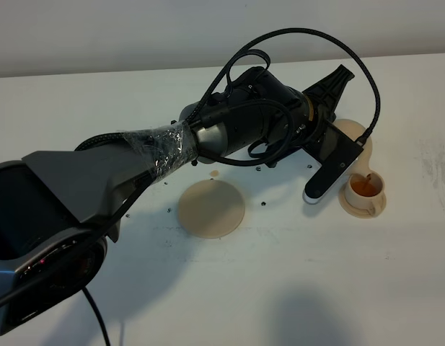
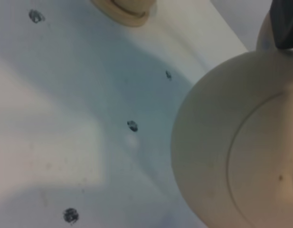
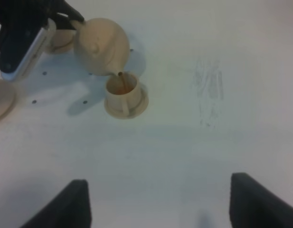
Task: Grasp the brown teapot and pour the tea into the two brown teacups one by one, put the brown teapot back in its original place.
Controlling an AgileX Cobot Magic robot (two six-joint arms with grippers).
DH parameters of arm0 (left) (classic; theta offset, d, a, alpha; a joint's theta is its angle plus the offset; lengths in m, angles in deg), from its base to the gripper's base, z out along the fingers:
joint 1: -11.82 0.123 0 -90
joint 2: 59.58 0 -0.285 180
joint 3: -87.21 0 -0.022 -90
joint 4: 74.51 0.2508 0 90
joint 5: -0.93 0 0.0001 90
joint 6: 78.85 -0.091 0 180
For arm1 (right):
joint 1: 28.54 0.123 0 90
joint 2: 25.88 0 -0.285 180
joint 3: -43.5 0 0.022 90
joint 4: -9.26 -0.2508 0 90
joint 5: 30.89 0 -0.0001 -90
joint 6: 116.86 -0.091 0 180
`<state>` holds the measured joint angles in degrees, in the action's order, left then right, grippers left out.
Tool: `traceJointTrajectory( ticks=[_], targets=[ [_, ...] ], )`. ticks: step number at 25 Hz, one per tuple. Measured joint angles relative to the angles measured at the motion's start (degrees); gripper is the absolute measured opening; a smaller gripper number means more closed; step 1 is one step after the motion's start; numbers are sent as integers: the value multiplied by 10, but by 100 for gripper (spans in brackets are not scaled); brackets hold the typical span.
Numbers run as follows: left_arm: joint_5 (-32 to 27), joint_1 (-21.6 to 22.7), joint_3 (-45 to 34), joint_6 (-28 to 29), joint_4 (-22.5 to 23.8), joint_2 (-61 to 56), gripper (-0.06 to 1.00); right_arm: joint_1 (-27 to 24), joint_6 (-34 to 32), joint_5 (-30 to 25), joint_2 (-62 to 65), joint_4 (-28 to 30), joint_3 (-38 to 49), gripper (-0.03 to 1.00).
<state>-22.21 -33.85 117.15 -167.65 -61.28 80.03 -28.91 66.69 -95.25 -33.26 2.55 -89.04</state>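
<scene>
- Left hand [image 3: 71, 17] is clamped on the handle of the brown teapot [image 3: 101, 45], which is tilted just beyond it with its spout over a teacup [image 3: 121, 91].
- Tilting further or lingering risks overflow onto the counter [image 3: 208, 142].

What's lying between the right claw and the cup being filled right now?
Nothing: the right wrist view shows only bare white table between the open right claw and the teacup. Faint scuff marks lie off that line.
</scene>
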Motion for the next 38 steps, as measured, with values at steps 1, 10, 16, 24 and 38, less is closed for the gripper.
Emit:
traceJointTrajectory(
  ticks=[1,10,16,24,38],
  targets=[
    [0,0,0,-1,1,0,9,0,0,0,0,0,0,59],
    [12,0,0,-5,10,0,9,0,0,0,0,0,0,59],
    [21,0,0,-13,12,0,9,0,0,0,0,0,0,59],
    [30,0,0,-19,12,0,9,0,0,0,0,0,0,59],
    [34,0,0,-22,14,0,9,0,0,0,0,0,0,59]
  ],
)
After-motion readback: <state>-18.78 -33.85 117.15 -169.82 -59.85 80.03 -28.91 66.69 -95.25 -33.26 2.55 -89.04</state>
